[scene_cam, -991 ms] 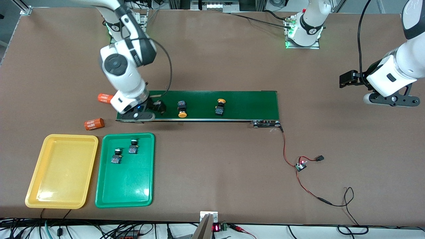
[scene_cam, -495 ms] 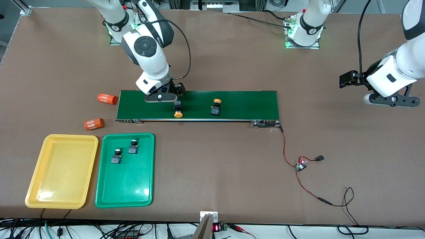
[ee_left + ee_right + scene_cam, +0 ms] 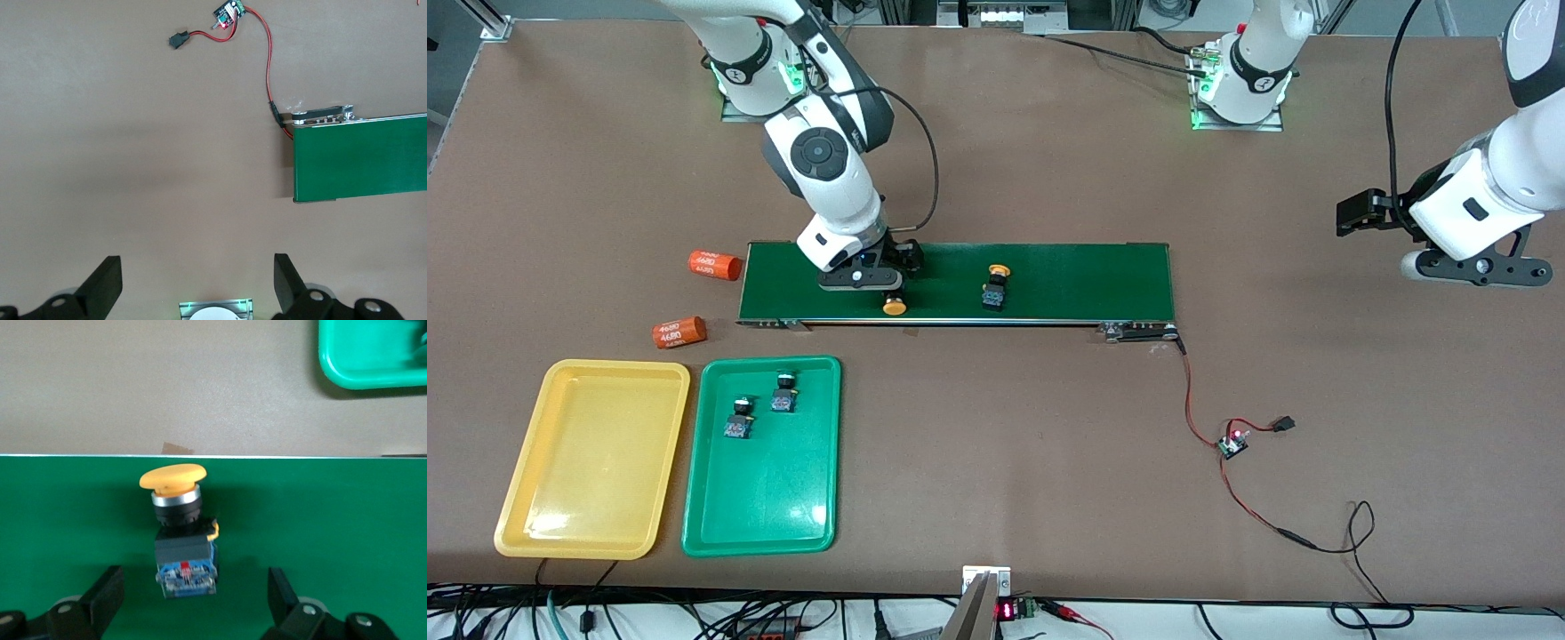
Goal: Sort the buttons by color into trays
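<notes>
Right end effector (image 3: 190, 597) spread, apparently untouching, around yellow-capped button (image 3: 180, 530) on belt (image 3: 333, 513).

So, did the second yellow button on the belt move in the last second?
Yes. The free yellow button drifted along the conveyor belt toward the right arm's end, away from the belt's wired end.

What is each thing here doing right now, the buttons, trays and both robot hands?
Right hand: open, low over the belt, fingers either side of a yellow button, not gripping it.
That yellow button: lying on the belt.
Second yellow button: on the belt, untouched.
Two green buttons: lying in the green tray.
Yellow tray: holds nothing.
Left hand: open, empty, waiting over bare table.
Two orange cylinders: lying on the table.
</notes>
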